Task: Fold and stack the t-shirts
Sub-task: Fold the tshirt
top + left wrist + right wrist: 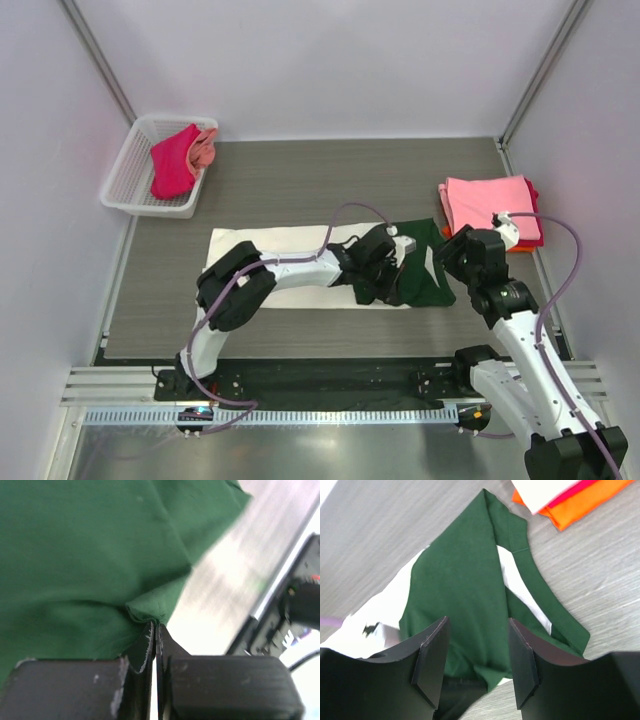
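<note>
Two tees (180, 160) lie in the basket (125, 185); left hand (156, 630) pinches green sleeve (75, 555), right hand (477, 630) spread.

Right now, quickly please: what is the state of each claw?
Left claw: closed, pinching a fold of the green sleeve.
Right claw: open, holding nothing.
</note>
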`<state>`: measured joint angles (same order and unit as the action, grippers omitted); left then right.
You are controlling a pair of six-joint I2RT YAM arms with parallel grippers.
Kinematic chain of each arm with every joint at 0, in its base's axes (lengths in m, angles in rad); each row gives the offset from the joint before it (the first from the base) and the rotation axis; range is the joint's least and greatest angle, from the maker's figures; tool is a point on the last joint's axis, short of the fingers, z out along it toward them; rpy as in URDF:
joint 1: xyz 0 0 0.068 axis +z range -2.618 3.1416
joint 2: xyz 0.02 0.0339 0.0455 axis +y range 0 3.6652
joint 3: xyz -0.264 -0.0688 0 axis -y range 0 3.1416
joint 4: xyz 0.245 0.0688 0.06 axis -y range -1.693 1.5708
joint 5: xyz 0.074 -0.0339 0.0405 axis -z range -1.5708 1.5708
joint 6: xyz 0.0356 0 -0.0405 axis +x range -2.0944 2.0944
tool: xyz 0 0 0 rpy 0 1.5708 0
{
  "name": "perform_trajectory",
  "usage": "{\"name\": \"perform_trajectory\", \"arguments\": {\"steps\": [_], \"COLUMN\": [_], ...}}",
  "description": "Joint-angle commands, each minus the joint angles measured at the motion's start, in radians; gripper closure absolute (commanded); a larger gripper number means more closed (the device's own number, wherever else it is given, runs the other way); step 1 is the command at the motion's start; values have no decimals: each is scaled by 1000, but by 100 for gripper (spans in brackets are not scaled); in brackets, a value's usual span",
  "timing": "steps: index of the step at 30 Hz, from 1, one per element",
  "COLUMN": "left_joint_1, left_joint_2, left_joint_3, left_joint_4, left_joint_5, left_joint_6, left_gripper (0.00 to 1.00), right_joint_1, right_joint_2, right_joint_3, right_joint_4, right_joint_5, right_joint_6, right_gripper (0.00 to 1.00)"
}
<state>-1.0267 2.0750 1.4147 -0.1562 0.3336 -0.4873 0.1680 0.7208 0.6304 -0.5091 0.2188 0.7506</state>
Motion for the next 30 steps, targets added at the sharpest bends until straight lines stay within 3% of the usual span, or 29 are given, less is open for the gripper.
{"name": "perform_trajectory", "arguments": {"steps": [1,6,7,9,10,14,20,24,28,30], "left_joint_1": [-27,-68,-78,-84,-85,-81,36,50,50,48], "left_joint_2": [-95,-139,-154,-170,-182,-269,-364,-382,-336,-319], "left_joint_3": [-45,-112,-125,-148,-152,-215,-301,-332,-304,-301], "left_joint_4": [56,127,139,152,174,221,114,17,-49,-62], "left_joint_5": [65,94,100,102,131,119,-32,-184,-196,-209], "left_joint_6": [9,-5,-23,-51,-69,-105,-261,-298,-323,-332], "left_gripper": [98,77,60,37,34,28,26,26,27,28], "right_joint_1": [-4,-12,-13,-15,-16,-18,-16,-19,-18,-18], "right_joint_2": [31,80,94,104,111,138,186,149,112,103], "right_joint_3": [29,19,15,6,2,-32,-95,-155,-192,-198], "right_joint_4": [9,26,30,41,43,78,130,121,60,24], "right_joint_5": [34,7,-1,-28,-35,-152,-465,-486,-431,-411], "right_joint_6": [6,0,-2,-11,-14,-37,-71,-57,-51,-50], "right_gripper": [45,45,45,45,45,46,56,58,58,53]}}
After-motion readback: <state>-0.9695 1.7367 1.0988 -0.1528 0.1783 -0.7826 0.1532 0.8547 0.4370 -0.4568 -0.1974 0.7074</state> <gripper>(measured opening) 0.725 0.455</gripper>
